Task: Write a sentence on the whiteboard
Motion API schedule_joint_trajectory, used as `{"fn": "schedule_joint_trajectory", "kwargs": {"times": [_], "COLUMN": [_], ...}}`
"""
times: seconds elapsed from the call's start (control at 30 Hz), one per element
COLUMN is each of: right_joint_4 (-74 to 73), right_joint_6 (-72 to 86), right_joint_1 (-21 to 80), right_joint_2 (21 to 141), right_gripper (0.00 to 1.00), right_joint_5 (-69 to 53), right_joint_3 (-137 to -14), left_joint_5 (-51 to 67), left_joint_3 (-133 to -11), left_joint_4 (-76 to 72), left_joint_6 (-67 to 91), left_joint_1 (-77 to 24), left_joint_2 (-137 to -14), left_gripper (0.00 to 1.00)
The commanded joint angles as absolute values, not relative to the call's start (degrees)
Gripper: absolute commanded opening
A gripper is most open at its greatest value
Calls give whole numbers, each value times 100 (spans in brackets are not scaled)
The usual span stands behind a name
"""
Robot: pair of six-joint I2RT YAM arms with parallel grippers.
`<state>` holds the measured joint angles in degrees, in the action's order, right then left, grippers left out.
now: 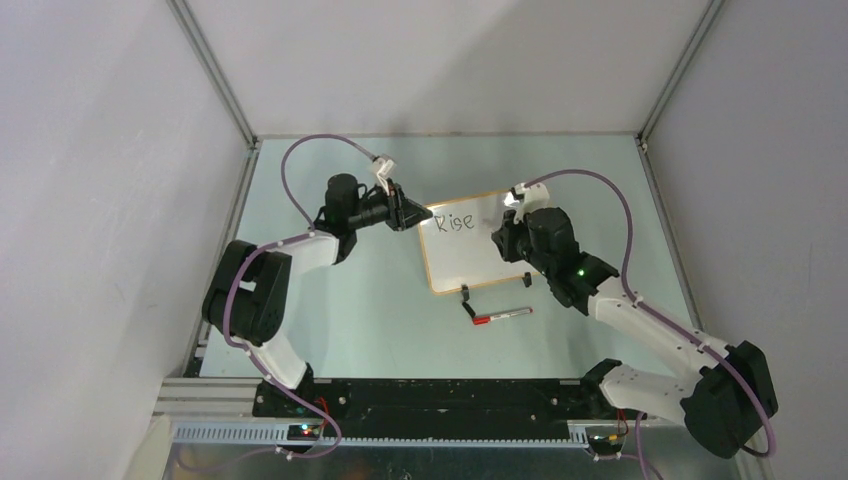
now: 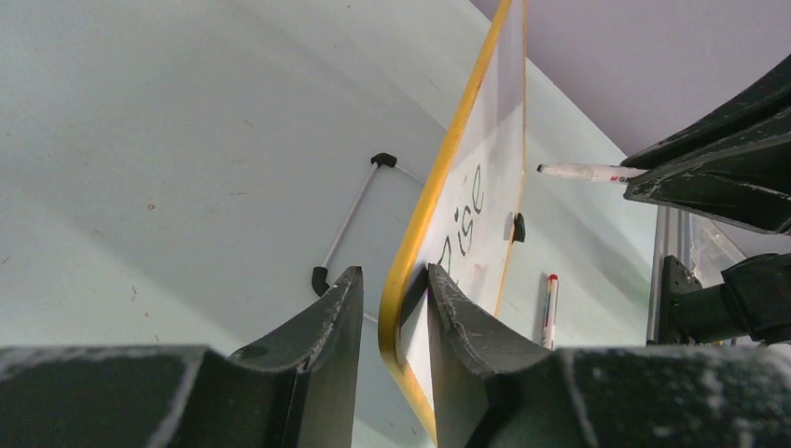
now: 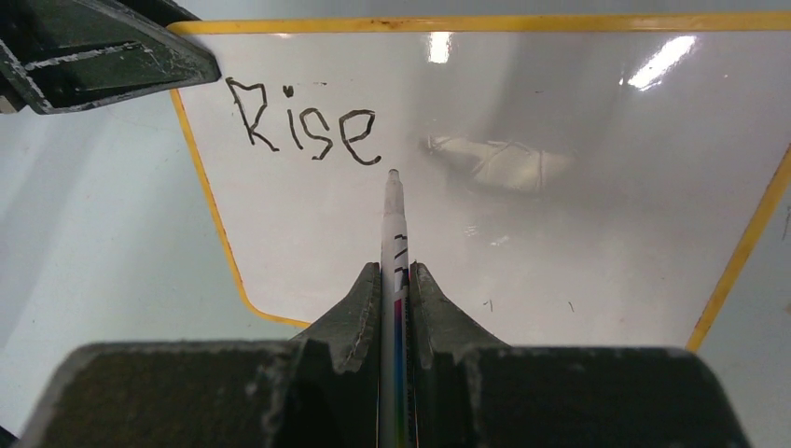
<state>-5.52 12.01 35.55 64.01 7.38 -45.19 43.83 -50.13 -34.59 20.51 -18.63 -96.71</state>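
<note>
the whiteboard (image 1: 465, 262) sits in the middle of the table (image 1: 350, 300), a little nearer its far edge than its near one. it is propped on its black clip feet (image 1: 465, 293) and a wire stand (image 2: 350, 224) behind it. how steeply it leans i cannot tell from these views.

of the sentence (image 3: 303, 126) only the word "rise" is written, along the board's top left. the writing step is under way, with most of the board blank.

the right gripper (image 3: 395, 268) is clenched on a marker (image 3: 393, 219), which points straight out from between its fingers. the tip sits just below and to the right of the last "e". whether it touches the board is not clear.

the left gripper (image 2: 393, 275) straddles the board's yellow frame near the top left corner. one finger lies against the white face, and a gap shows between the other finger and the back of the frame. it looks slack around the edge rather than clamped.

a red-capped marker (image 1: 503, 316) lies on the table just in front of the board, towards the near edge.

the next move is probably the stroke after "rise". that calls for light, even pressure at the tip's present spot. with the left jaws loose the board may shift under the pen, so a firmer hold on the frame first would be sensible.
</note>
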Motion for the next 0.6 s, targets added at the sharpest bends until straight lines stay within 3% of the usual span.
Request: {"fn": "schedule_joint_trajectory", "kwargs": {"times": [0.0,0.33,0.57], "right_joint_4": [-78,500,649], "right_joint_6": [1205,1197,1215], "right_joint_1": [3643,3824,3859], "right_joint_2": [6038,5710,5749], "right_gripper": [0,0,0], "right_joint_5": [982,1417,1527], "right_joint_3": [-4322,-3909,-3791], "left_joint_5": [4141,4017,3269], "left_joint_3": [-4841,-4718,-5097], "left_joint_4": [-3458,-3691,-2007], "left_joint_6": [1981,2526,1980], "left_joint_1": [-1877,-1873,-1852], "left_joint_2": [-9514,-9265,-8877], "left_gripper": [35,40,43]}}
